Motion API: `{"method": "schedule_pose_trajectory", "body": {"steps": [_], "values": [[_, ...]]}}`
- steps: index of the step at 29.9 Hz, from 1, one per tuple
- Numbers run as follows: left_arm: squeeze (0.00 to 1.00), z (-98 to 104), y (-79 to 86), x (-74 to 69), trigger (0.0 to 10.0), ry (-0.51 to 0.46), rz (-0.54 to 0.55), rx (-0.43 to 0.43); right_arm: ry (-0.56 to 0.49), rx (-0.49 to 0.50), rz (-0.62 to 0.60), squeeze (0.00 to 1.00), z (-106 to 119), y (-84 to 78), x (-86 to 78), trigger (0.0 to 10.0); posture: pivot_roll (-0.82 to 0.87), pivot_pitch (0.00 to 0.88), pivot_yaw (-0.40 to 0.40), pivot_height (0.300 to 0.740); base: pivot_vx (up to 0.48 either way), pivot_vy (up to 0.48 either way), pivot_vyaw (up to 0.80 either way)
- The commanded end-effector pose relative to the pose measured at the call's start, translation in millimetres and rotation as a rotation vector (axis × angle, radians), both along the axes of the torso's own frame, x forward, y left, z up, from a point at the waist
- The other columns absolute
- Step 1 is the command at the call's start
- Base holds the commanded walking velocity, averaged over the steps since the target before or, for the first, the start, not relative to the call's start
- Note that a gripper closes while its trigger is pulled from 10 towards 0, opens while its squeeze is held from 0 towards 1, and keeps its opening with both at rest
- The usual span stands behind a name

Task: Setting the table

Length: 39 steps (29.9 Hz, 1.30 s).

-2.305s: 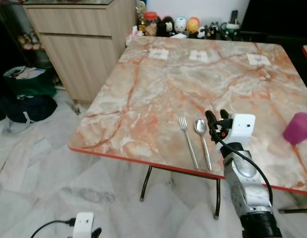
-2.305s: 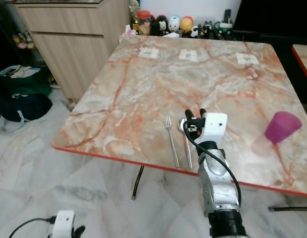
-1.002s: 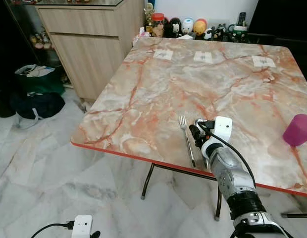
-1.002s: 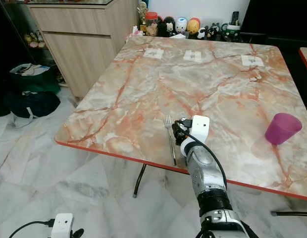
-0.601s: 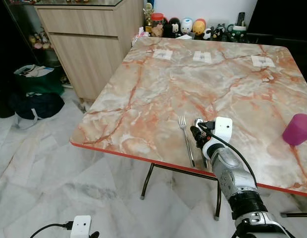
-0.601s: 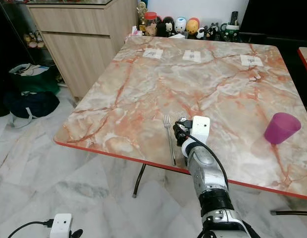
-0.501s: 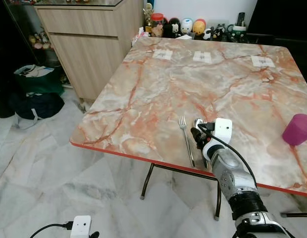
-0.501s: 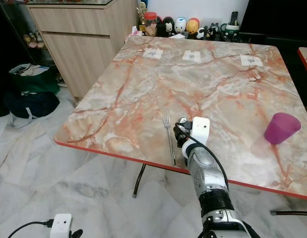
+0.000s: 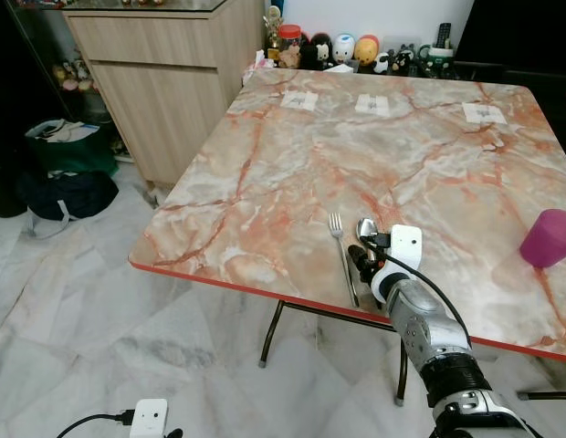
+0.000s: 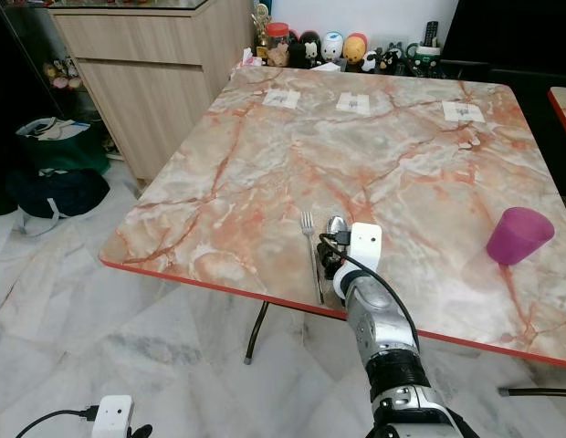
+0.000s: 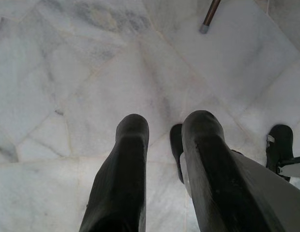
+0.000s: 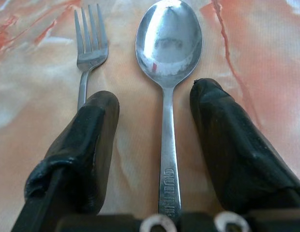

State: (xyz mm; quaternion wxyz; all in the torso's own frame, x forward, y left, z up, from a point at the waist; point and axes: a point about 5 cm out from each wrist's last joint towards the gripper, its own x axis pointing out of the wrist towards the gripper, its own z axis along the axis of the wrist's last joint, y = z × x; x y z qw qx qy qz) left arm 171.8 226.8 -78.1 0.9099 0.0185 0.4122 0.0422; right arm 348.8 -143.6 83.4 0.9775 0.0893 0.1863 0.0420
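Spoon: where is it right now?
The spoon lies flat on the table near its front edge, just right of the fork, its handle between the open fingers of the right gripper.

Head stereo pair looks down at same table [image 9: 292,155]; right wrist close over spoon [image 12: 168,53]; left wrist faces floor [image 11: 67,72]

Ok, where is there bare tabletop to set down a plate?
Bare marble lies left of the fork to the table edge, and between the spoon and the purple cup. It is crowded where the right pincer straddles the spoon's handle.
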Motion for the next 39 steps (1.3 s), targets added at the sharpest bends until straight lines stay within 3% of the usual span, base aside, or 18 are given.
{"method": "schedule_pose_trajectory", "body": {"steps": [1, 18, 26, 33, 37, 38, 39], "values": [[0.00, -3, 1.0, -7.2, 10.0, 0.029, 0.003, -0.004, 0.066, -0.003, -0.010, 0.00, -13, -2.0, -6.4, 0.0, -0.03, 0.097, 0.029, 0.740, 0.000, 0.000, 0.00], [0.00, -2, -0.7, -1.9, 10.0, 0.025, 0.005, -0.021, 0.063, -0.007, -0.009, 0.00, -13, -3.6, -5.6, 0.0, -0.03, 0.104, 0.025, 0.740, 0.000, 0.000, 0.00], [0.00, -9, -7.8, -14.0, 10.0, 0.059, 0.004, -0.027, 0.065, -0.013, -0.006, 0.00, -13, -3.4, -6.4, 0.0, -0.03, 0.106, 0.023, 0.740, 0.000, 0.000, 0.00], [0.00, -9, 9.4, -25.4, 10.0, 0.086, 0.019, -0.016, 0.056, -0.027, -0.009, 0.00, -13, -3.9, -6.4, 0.0, -0.03, 0.106, 0.022, 0.740, 0.000, 0.000, 0.00], [0.00, -7, 20.3, -27.7, 10.0, 0.088, 0.028, -0.006, 0.001, -0.050, -0.019, 0.00, -7, -4.5, -4.4, 0.0, -0.03, 0.106, 0.021, 0.740, 0.000, 0.000, 0.00], [0.00, -6, 24.0, -28.3, 10.0, 0.088, 0.031, 0.001, -0.060, -0.076, -0.026, 0.00, 0, -5.4, -3.0, 10.0, -0.03, 0.103, 0.021, 0.740, 0.000, 0.000, 0.00], [0.00, -6, 24.3, -28.3, 10.0, 0.087, 0.033, 0.003, -0.155, -0.135, -0.021, 0.00, 11, -6.0, -2.0, 10.0, -0.03, 0.103, 0.021, 0.740, 0.000, 0.000, 0.00]]}}
